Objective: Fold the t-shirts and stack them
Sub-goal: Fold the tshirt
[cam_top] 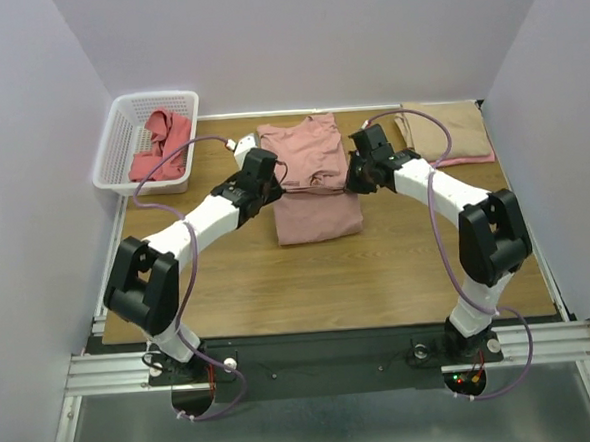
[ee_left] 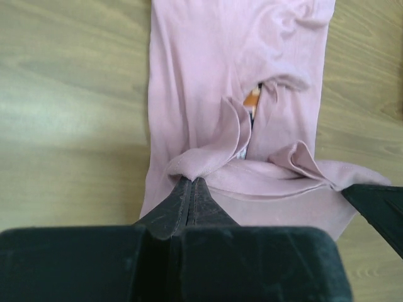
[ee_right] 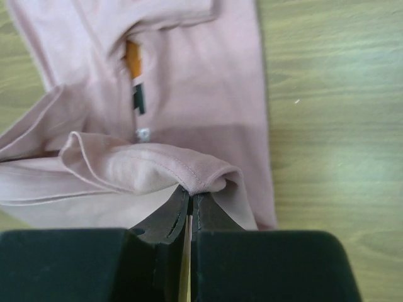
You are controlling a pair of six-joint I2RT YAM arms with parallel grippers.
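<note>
A pink t-shirt (cam_top: 307, 165) lay in the middle of the table (cam_top: 279, 282), partly folded, with its far part on the wood and its near part lifted off it. The left gripper (cam_top: 275, 180) met the cloth at its left edge and the right gripper (cam_top: 356, 175) at its right edge, both along the lifted part. In the left wrist view the left gripper (ee_left: 191, 182) had its fingers pressed together on a bunched ridge of pink cloth, with no gap showing between them. In the right wrist view the right gripper (ee_right: 189, 192) was likewise pinched tight on a rolled hem of the same shirt. A slit between the layers showed a bit of orange and black print (ee_right: 133, 63). A tan t-shirt (cam_top: 450, 134) lay flat at the far right corner of the table, well apart from the pink one. A coral-red t-shirt (cam_top: 162, 149) sat crumpled inside a white lattice basket (cam_top: 110, 152) at the far left corner.
</note>
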